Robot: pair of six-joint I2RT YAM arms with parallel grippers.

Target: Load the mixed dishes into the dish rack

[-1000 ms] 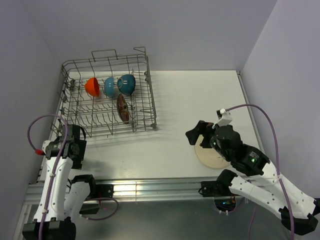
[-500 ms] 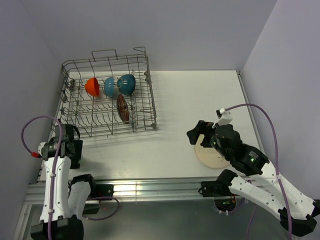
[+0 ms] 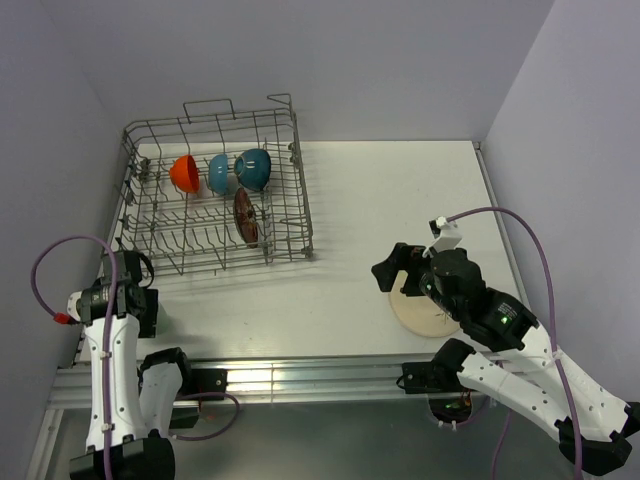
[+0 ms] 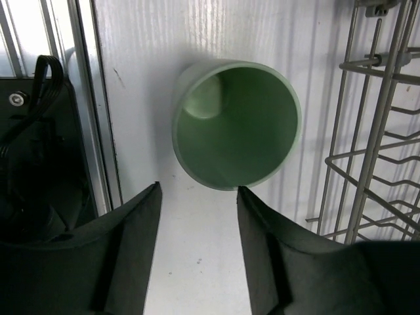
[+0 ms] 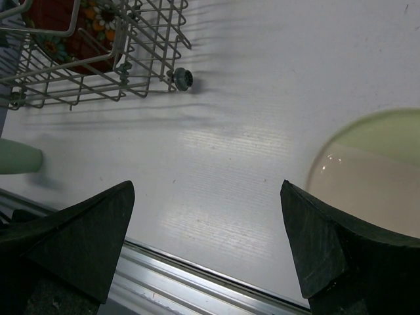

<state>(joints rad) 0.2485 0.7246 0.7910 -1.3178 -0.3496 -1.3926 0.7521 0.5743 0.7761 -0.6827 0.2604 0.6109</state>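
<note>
The pale green cup (image 4: 236,125) sits on the table beside the dish rack (image 4: 374,151), its open mouth facing the left wrist camera. My left gripper (image 4: 198,190) is open just short of the cup's rim, with nothing between its fingers. In the top view my left gripper (image 3: 130,298) covers the cup. The rack (image 3: 215,190) holds the orange bowl (image 3: 183,172), small blue bowl (image 3: 218,172), teal bowl (image 3: 253,167) and red floral bowl (image 3: 245,217). My right gripper (image 3: 395,275) is wide open above the left edge of the cream plate (image 3: 425,312).
The aluminium rail (image 4: 92,118) of the table's near edge runs close beside the cup. In the right wrist view the rack corner (image 5: 177,77), the cup (image 5: 16,159) at far left and the plate (image 5: 374,170) at right frame bare white table.
My left arm has drawn back toward the near left corner and its jaws have narrowed. The right arm has barely shifted.
</note>
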